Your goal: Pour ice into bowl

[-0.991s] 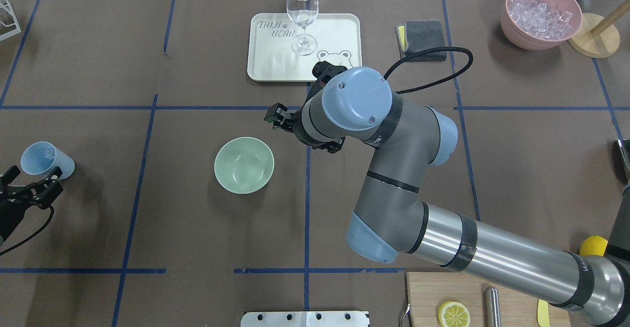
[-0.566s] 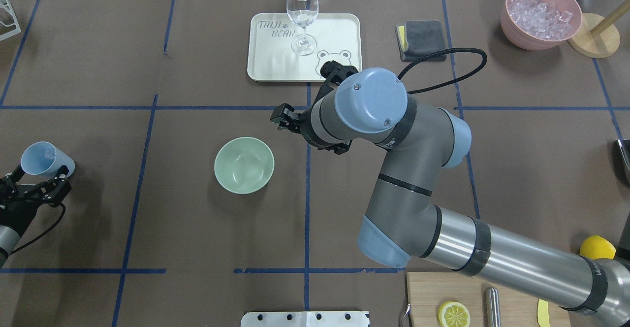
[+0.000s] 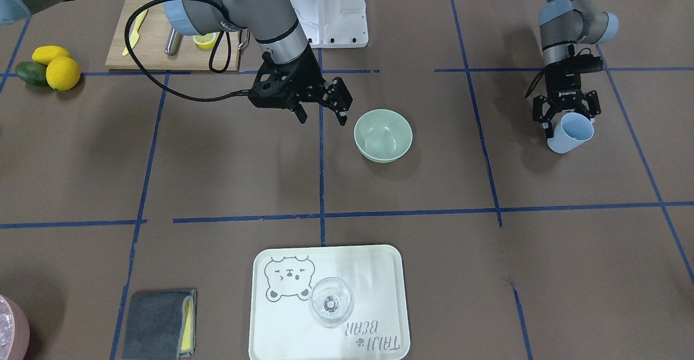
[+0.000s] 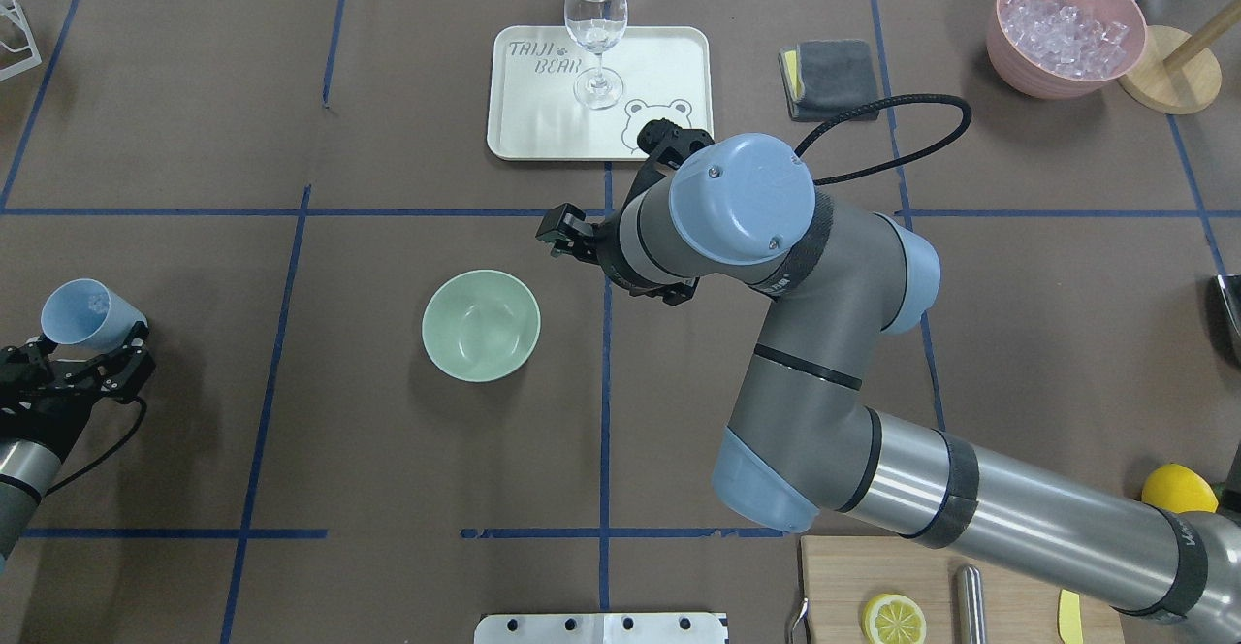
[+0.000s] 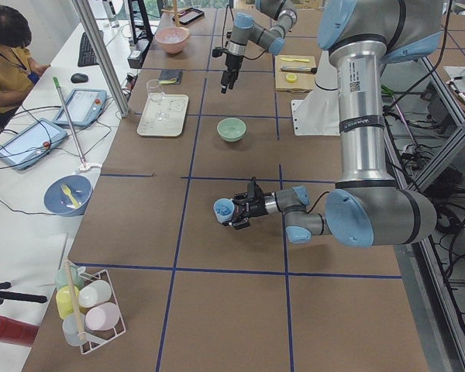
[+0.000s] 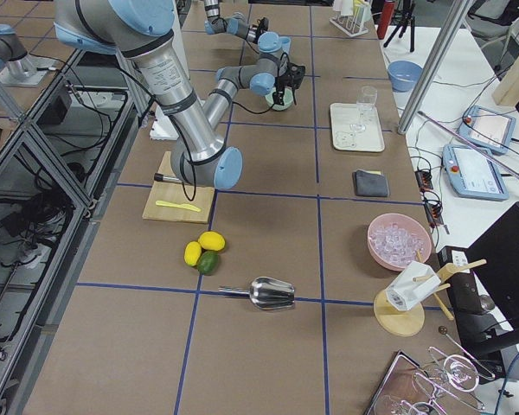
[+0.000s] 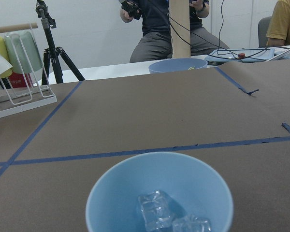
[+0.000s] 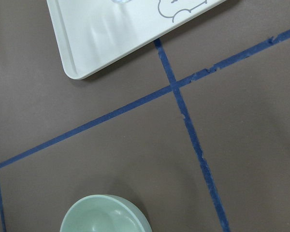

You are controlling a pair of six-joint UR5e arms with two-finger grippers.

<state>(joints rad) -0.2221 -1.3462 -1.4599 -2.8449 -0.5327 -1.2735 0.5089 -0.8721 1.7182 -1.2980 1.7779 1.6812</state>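
**Front-facing view:** round pale sage-green matte bowl (image 3: 383, 139), centre, empty, probably set where both arms can reach it. Right end effector (image 3: 321, 115), just left of the bowl, spread wide, holding nothing. Left end effector (image 3: 566, 117), far right, fingers wide astride the light-blue plastic cup (image 3: 572, 135), probably to lift it; contact uncertain.

**Left wrist view, exclusively:** small clear glassy ice cubes (image 7: 169, 218) inside the cup.

**Right wrist view:** bowl at lower edge on the brown desk (image 8: 111, 154).
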